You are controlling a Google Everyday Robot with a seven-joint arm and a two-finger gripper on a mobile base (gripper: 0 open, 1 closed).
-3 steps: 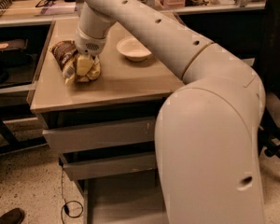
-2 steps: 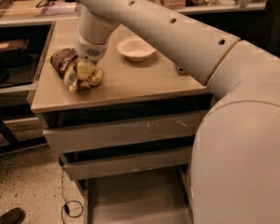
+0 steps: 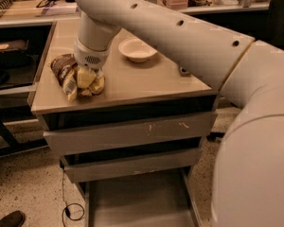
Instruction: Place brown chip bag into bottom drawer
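The brown chip bag (image 3: 68, 79) lies crumpled on the cabinet top (image 3: 146, 82) near its front left corner, with the dark brown end to the left and yellow and white panels to the right. My gripper (image 3: 88, 72) comes down at a slant onto the bag's right half, and the white wrist (image 3: 92, 56) hides where it meets the bag. The bottom drawer (image 3: 137, 202) is pulled out below the cabinet front, and its flat floor is bare.
A white bowl (image 3: 137, 49) stands on the cabinet top to the right of the bag. Two scuffed drawers (image 3: 132, 132) sit slightly open above the bottom one. My arm's large body (image 3: 255, 141) fills the right side. A cable (image 3: 68, 208) lies on the floor at left.
My arm's elbow has swung to the right, uncovering the drawer fronts. The gripper stays on the bag, which sits slightly nearer the front edge.
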